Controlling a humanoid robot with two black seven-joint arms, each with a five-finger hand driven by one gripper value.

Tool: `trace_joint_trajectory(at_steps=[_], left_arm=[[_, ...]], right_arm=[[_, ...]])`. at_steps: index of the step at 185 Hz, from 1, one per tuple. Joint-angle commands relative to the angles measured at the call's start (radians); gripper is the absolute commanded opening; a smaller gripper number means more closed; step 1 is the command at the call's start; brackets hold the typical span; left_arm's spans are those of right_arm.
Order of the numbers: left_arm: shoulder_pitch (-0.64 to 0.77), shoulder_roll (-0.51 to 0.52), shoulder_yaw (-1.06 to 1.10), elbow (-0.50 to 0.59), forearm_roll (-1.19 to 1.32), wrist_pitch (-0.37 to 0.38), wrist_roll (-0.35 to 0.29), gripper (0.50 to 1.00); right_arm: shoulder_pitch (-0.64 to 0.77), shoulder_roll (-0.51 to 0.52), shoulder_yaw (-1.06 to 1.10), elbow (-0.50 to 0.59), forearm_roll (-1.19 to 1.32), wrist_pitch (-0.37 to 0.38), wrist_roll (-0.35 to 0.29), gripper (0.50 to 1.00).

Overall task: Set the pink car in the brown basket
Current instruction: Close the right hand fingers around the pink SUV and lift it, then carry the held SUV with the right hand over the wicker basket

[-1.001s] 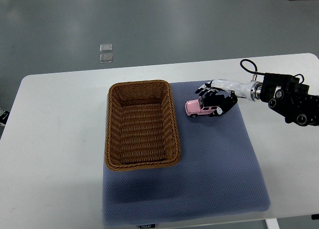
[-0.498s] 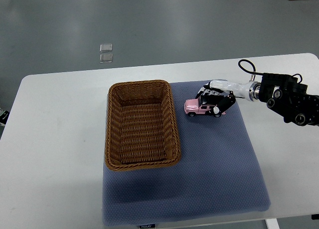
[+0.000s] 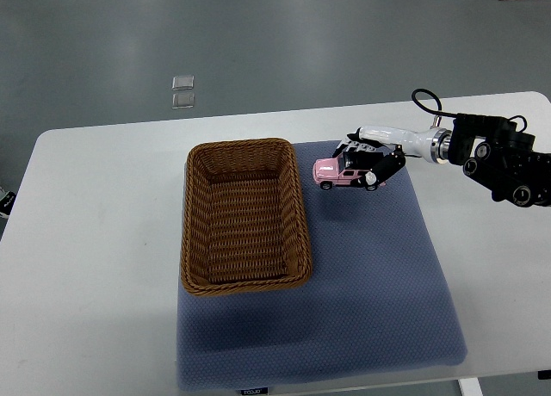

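The pink toy car (image 3: 337,171) sits gripped in the right robot hand (image 3: 368,161), fingers curled around its rear, just right of the brown wicker basket (image 3: 244,215) above the blue mat (image 3: 370,284). Carrying appears underway; next it needs moving left over the rim, then release.

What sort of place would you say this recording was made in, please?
Probably a robotics lab or test room: a plain white table on a bare grey floor, with only a blue mat, brown basket and pink car staged for the robot hand.
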Motion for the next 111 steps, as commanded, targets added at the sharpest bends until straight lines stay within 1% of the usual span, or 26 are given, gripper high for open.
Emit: trace_joint_trajectory(at_steps=[1,36,48,60,88,111], left_arm=[[-0.001,0.000,0.000,0.000,0.000,0.000,0.000,1.000],[-0.001,0.000,0.000,0.000,0.000,0.000,0.000,1.000],[0.000,0.000,0.000,0.000,0.000,0.000,0.000,1.000],[0.000,0.000,0.000,0.000,0.000,0.000,0.000,1.000],[0.000,0.000,0.000,0.000,0.000,0.000,0.000,1.000],[0.000,0.000,0.000,0.000,0.000,0.000,0.000,1.000]], right_arm=[[0.023,-0.003,0.000,0.002,0.002,0.000,0.028,0.500],[0.063,-0.003,0.000,0.008,0.005,0.003,0.068,0.500],[0.080,0.003,0.002,0.008,0.007,0.019,0.079,0.500],[0.100,0.014,0.002,0.008,0.008,0.038,0.082,0.500],[0.144,0.020,-0.003,0.009,0.007,0.055,0.082,0.500],[0.184,0.093,-0.029,0.006,0.001,0.070,0.081,0.500]])
